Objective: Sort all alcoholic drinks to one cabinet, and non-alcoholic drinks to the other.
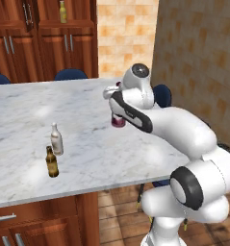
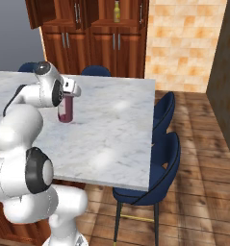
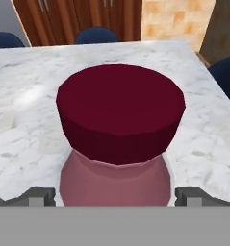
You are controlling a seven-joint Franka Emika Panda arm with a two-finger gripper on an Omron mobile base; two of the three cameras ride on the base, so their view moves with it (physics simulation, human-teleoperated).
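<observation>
I see my hand holding the maroon bottle [image 2: 65,109] upright over the marble table [image 2: 116,139], two blue chairs [image 2: 157,158] alongside, cabinet [image 2: 95,38] behind.

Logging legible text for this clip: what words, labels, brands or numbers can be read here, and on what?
None can be read.
Maroon bottle: no print visible.
Amber bottle and whitish bottle on the marble counter: too small to tell any label.
Yellow bottle in the cabinet: too small to read.

text: none legible | labels: none readable | brands, numbers, signs: none
</observation>
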